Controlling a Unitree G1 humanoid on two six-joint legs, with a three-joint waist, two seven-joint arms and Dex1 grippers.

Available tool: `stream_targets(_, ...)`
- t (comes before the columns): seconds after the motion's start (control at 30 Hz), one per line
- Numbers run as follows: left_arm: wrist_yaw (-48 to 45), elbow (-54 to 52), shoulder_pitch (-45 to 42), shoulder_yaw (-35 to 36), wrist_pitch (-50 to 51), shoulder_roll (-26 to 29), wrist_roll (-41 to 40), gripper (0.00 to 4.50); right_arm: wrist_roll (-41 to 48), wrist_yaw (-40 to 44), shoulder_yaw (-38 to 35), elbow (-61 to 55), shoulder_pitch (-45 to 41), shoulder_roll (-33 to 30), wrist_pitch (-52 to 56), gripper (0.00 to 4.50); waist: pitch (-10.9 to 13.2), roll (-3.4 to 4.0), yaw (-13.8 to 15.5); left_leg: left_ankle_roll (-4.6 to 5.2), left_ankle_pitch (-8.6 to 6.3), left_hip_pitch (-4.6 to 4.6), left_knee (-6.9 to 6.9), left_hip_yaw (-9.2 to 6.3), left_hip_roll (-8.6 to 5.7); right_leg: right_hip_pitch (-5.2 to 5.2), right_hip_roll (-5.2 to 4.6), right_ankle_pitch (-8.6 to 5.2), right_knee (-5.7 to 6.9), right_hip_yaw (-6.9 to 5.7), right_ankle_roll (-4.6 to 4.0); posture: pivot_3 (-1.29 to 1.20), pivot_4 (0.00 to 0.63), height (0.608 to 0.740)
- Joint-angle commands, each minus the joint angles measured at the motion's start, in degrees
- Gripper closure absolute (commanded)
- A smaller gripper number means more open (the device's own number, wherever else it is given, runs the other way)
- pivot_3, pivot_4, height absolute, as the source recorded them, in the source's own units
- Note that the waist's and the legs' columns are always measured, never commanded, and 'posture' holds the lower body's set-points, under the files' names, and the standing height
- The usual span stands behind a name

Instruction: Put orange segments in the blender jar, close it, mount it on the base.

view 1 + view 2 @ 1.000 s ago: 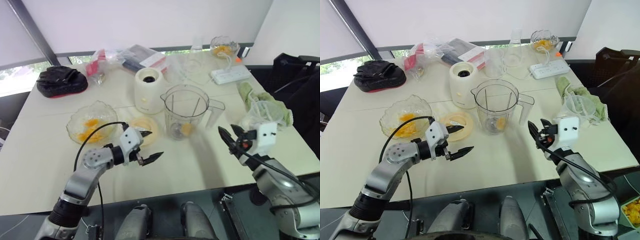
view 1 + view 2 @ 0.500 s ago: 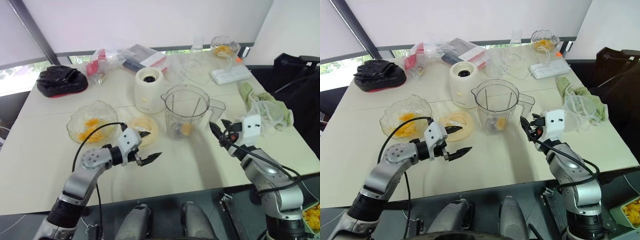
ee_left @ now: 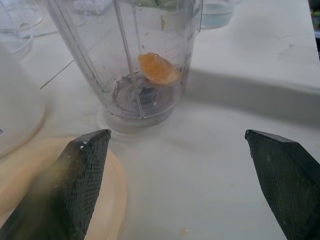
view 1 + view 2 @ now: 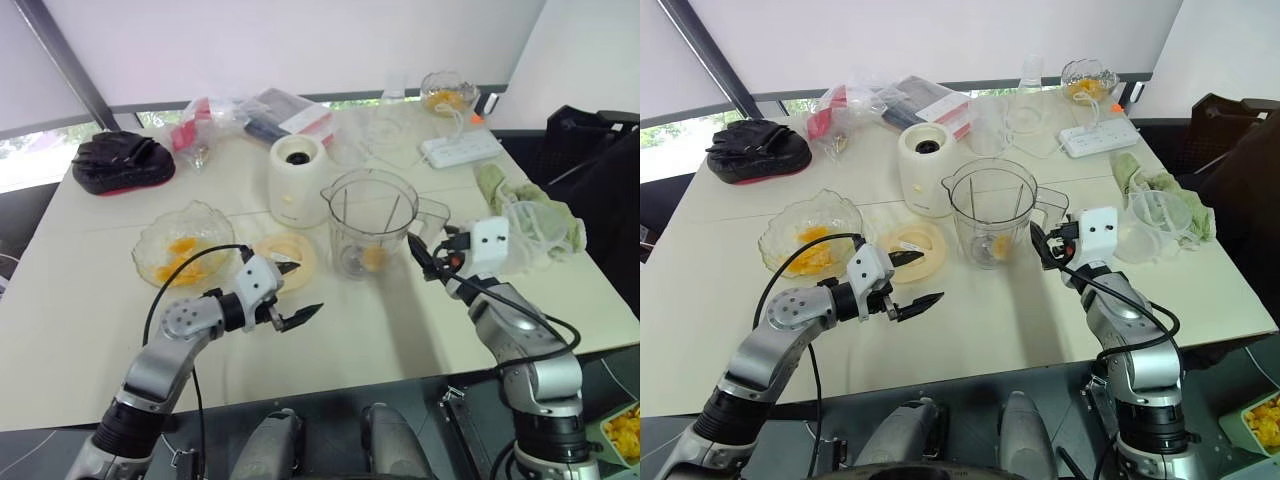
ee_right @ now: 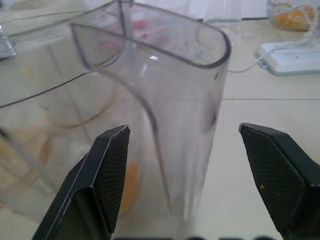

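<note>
The clear blender jar (image 4: 372, 222) stands upright mid-table with one orange segment (image 3: 157, 70) at its bottom. Its handle (image 5: 185, 100) sits between the fingers of my open right gripper (image 4: 420, 250), which reaches in from the right without closing on it. My left gripper (image 4: 297, 292) hovers open and empty low over the table, left of and nearer than the jar. The cream lid (image 4: 290, 255) lies flat just left of the jar. A glass bowl (image 4: 186, 255) of orange segments sits further left. The white blender base (image 4: 297, 180) stands behind the lid.
A green cloth (image 4: 520, 200) and a clear plastic tub (image 4: 530, 228) lie right of my right arm. A power strip (image 4: 460, 150), a small bowl (image 4: 447, 95) and packets (image 4: 260, 115) line the back. A black bag (image 4: 122, 160) sits far left.
My right gripper has moved left and forward from the table's right side until its open fingers straddle the jar handle. The left gripper has barely shifted.
</note>
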Motion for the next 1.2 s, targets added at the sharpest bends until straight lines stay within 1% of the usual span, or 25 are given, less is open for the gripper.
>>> stream_targets(0.03, 0.06, -2.42, 0.31, 1.02, -0.51, 0.66, -0.27, 0.0, -1.76, -0.8, 0.52, 1.07, -1.93, 1.1, -2.08, 0.86, 0.0, 0.0, 0.03, 0.0, 0.0, 0.0, 0.0, 0.0, 0.0, 0.0, 0.0, 0.0, 0.0, 0.0, 0.0, 0.0, 0.15, 0.74)
stream_targets(0.3, 0.4, -2.39, 0.21, 0.82, -0.8, 0.76, -0.04, 0.0, -3.81, -1.67, 0.78, 4.57, -4.28, 3.72, -3.79, 0.86, 0.0, 0.0, -0.04, -0.01, 0.01, 0.0, -0.03, 0.0, 0.0, -0.03, 0.0, 0.0, 0.0, 0.0, 0.0, 0.0, 0.15, 0.74)
stream_targets(0.37, 0.46, -2.38, 0.21, 0.83, -0.8, 0.75, -0.03, 0.0, -4.44, -1.72, 0.9, 5.06, -4.55, 4.05, -4.21, 1.39, 0.0, 0.0, -0.06, -0.01, 0.01, 0.0, -0.04, 0.0, 0.0, -0.04, 0.0, 0.0, 0.01, 0.0, 0.0, 0.0, 0.15, 0.74)
stream_targets(0.4, 0.49, -2.46, 0.3, 0.85, -0.82, 0.79, -0.03, 0.0, -4.61, -1.72, 0.95, 5.08, -4.55, 4.2, -4.29, 1.73, 0.0, 0.0, -0.06, -0.01, 0.01, 0.0, -0.05, 0.0, 0.0, -0.04, 0.0, 0.0, 0.01, 0.0, 0.0, 0.0, 0.15, 0.74)
stream_targets(0.43, 0.55, -2.52, 0.37, 0.88, -0.81, 0.8, -0.03, 0.0, -4.71, -1.77, 0.95, 5.05, -4.6, 4.37, -4.25, 2.15, 0.0, 0.0, -0.06, -0.01, 0.01, -0.01, -0.06, 0.0, 0.0, -0.05, 0.0, 0.0, 0.01, 0.0, 0.0, 0.0, 0.15, 0.74)
stream_targets(0.73, 1.03, -2.41, 0.32, 0.71, -0.92, 0.43, 0.07, 0.0, -4.94, -2.96, 0.0, 4.93, -5.48, 6.14, -4.59, 2.15, 0.0, 0.0, -0.05, -0.02, 0.01, -0.01, -0.06, 0.0, 0.0, -0.06, 0.0, 0.0, 0.01, 0.0, -0.01, 0.0, 0.15, 0.74)
stream_targets(0.83, 1.06, -2.12, 0.08, 0.68, -1.02, 0.34, 0.11, 0.0, -5.23, -3.3, 0.02, 5.15, -5.63, 6.4, -4.58, 2.99, 0.0, 0.0, -0.03, -0.02, 0.01, -0.01, -0.06, 0.0, 0.0, -0.06, 0.0, 0.0, 0.01, 0.01, -0.01, 0.0, 0.15, 0.74)
stream_targets(0.87, 1.08, -2.08, 0.04, 0.7, -1.03, 0.31, 0.1, 0.0, -5.64, -3.57, 0.18, 5.14, -5.63, 6.38, -4.35, 3.44, 0.0, 0.0, -0.02, -0.02, 0.01, -0.02, -0.06, 0.0, 0.0, -0.06, 0.0, 0.0, 0.01, 0.01, -0.01, 0.0, 0.15, 0.74)
stream_targets(1.2, 1.26, -1.8, -0.28, 0.77, -1.05, 0.31, 0.09, 0.0, -6.62, -3.84, 0.09, 5.83, -6.6, 6.43, -4.98, 3.44, 0.0, 0.0, -0.04, -0.02, 0.01, -0.03, -0.07, 0.0, 0.0, -0.07, 0.0, 0.0, 0.01, 0.0, -0.01, 0.0, 0.15, 0.74)
